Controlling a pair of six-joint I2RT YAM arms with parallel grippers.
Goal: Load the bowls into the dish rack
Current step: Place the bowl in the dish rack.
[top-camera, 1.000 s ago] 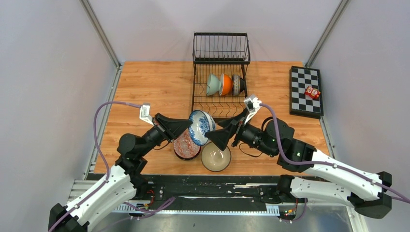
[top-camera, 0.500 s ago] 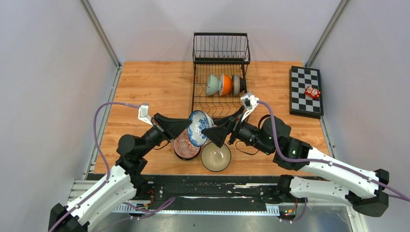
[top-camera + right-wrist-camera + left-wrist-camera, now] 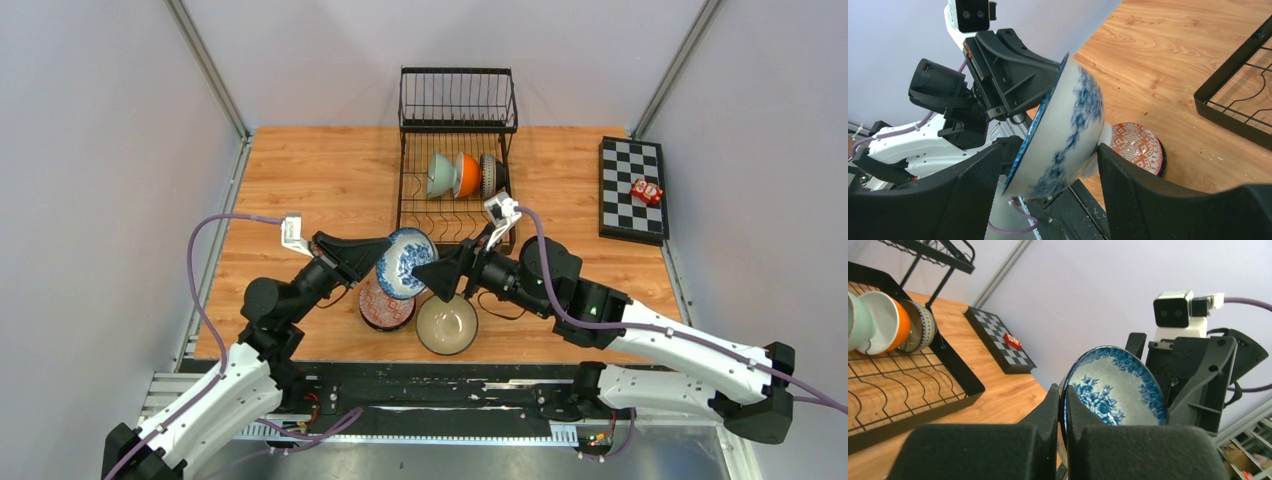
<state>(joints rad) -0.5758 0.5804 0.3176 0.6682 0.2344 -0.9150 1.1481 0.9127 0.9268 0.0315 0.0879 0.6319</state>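
The left end effector (image 3: pixel 383 263) is clamped on the rim of the blue-and-white bowl (image 3: pixel 405 262), its two fingers pressed together with the rim edge between them in the left wrist view (image 3: pixel 1063 396). It holds the bowl on edge in the air above the near half of the desk (image 3: pixel 310 180), toward the middle. The right end effector (image 3: pixel 433 272) comes at the same bowl from the other side. In its wrist view its fingers (image 3: pixel 975 190) stand apart, one on each side of the bowl's (image 3: pixel 1068 125) outer wall and foot, and whether they touch it cannot be told. Under the held bowl, a red-patterned bowl (image 3: pixel 385 306) and a cream bowl (image 3: pixel 447 325) sit just beside each other on the desk near its near edge. The dish rack (image 3: pixel 404 200) stands at the middle of the far edge. In its lower tray a pale green bowl (image 3: pixel 438 174), an orange bowl (image 3: pixel 465 175) and a dark patterned bowl (image 3: pixel 490 175) stand on edge in a row. A checkered board (image 3: pixel 625 170) carrying a small red object (image 3: pixel 646 190) lies by the right edge toward the far corner.
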